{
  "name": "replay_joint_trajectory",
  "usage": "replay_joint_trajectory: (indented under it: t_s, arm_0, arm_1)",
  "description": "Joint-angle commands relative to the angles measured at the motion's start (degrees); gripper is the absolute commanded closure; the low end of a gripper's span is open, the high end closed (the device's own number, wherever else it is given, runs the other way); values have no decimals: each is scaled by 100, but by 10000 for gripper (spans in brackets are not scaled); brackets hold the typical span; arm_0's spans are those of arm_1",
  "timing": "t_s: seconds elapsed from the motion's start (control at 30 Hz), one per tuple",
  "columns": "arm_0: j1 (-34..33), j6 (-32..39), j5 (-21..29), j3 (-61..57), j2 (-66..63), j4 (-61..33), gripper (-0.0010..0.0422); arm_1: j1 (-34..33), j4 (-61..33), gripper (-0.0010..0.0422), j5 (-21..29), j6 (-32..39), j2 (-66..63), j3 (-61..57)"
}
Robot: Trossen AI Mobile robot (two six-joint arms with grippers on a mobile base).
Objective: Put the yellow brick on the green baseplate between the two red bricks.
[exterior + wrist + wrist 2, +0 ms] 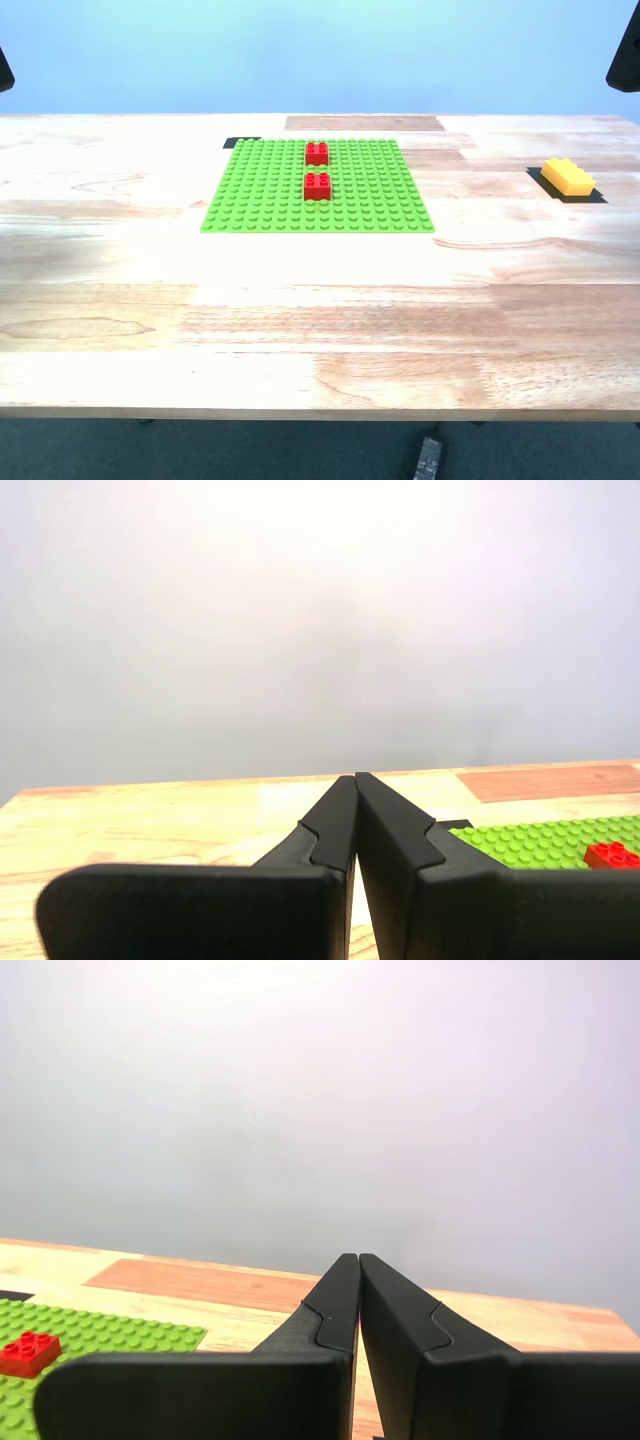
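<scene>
Wooden table (pixel 320 330) w/ blue backdrop behind. Green baseplate (pixel 260 195) lies flat toward the far side of the table, approx. centred in the exterior view. Two red bricks sit on it, both in one line running near-to-far at about mid-width of the plate: far red brick (pixel 317 153) near the plate's far edge, near red brick (pixel 317 185) about mid-plate; they are apart, w/ a strip of bare green studs between them. Yellow brick (pixel 567 177) rests on the table well apart from the plate, at the exterior view's right, on a dark patch, its long axis skewed to the table edge. My first gripper (pixel 355 780): fingertips pressed together, nothing between them, raised above the wood; plate corner and one red brick show past it. My second gripper (pixel 358 1260): fingertips likewise together, nothing held; plate edge and one red brick visible beyond. Dark arm parts show only at the exterior view's upper corners.
</scene>
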Motion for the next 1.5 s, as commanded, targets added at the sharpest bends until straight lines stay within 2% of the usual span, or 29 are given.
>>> replay_joint_trajectory:
  t_s: [0.03, 0.27, 0.4, 0.53, 0.73, 0.93, 1.03, 1.1, 1.17, 1.23, 1.37, 1.5]
  arm_0:
    - [0, -17, 0, 0, 0, 173, 412]
    - [0, -17, 0, 0, 0, 111, 412]
    - [0, -17, 98, 2, 0, 114, 412]
    - [0, -17, 625, 131, 48, -68, 413]
    - [0, 20, 911, 826, 492, -492, 413]
    - [0, 96, 1952, 1880, 1344, -1320, 412]
    - [0, 382, 2743, 2459, 1849, -1915, 413]
    - [0, 605, 3217, 2861, 2197, -2334, 413]
    - [0, 918, 3464, 3311, 2529, -2848, 412]
    - [0, 1340, 3449, 3790, 2837, -3449, 413]
    - [-2, 2225, 3451, 4704, 3410, -4535, 412]
    - [-2, 2288, 3453, 5362, 3862, -4999, 412]
  arm_1:
    - [2, 9, 413, 2, 2, 0, 2]
    - [2, 7, 413, 0, 9, 0, 2]
    - [13, -103, 413, -20, 503, 9, 116]
    - [0, -970, 413, 136, 317, 267, 905]
    - [-55, -2511, 413, 503, 343, 1255, 2573]
    - [-472, -4695, 413, 487, 625, 2597, 4212]
    - [-782, -5504, 413, 302, 511, 3268, 4885]
    - [-992, -5886, 413, -114, 463, 3665, 5268]
    - [-1172, -6140, 413, -603, 452, 4033, 5628]
    - [-1307, -6325, 413, -909, 413, 4354, 5954]
    - [-1440, -6763, 413, -1036, 26, 4981, 6612]
    - [-1469, -7462, 413, -1025, -151, 5748, 7246]
